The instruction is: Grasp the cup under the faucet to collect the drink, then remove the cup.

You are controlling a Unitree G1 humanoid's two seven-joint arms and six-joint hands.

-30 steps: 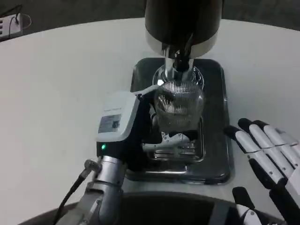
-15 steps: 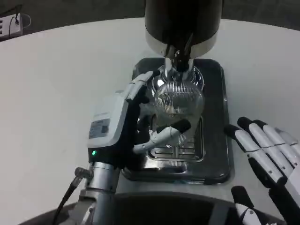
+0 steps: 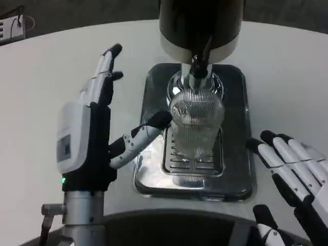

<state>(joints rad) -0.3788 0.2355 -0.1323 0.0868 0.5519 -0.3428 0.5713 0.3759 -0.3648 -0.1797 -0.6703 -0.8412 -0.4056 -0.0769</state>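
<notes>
Table [image 3: 46, 87]: one, white, round-edged; carries everything else; its near edge is cut off by the frame.
Dispenser [image 3: 200, 25]: one, dark cylinder with a silver band at its base, standing at the far end of the tray; its top is cut off by the frame.
Tray [image 3: 241, 128]: one, dark and glossy, rectangular, with one slotted metal grate set in its middle.
Left hand [image 3: 89, 138]: one, upright just left of the tray, white back toward the camera, fingers spread and pointing away; thumb reaches toward the cup, its tip beside the cup's left wall; contact cannot be told. Holds nothing.
Right hand [image 3: 292, 179]: one, just right of the tray's near corner, held well above the table, fingers extended and slightly apart, holding nothing; partly cut off by the frame's lower right edge.
Cup [image 3: 196, 130]: one, clear ribbed glass, upright on the grate in the tray's middle, directly below the faucet. Contents: cannot tell; the glass is transparent and reflective, and no liquid level can be made out.
Faucet [image 3: 199, 69]: one, silver spout under the dispenser, over the cup's mouth; whether it touches the rim cannot be told.
Power strip [image 3: 11, 26]: one, white, far left of the tray at the table's edge, partly cut off; detail too small to make out.
</notes>
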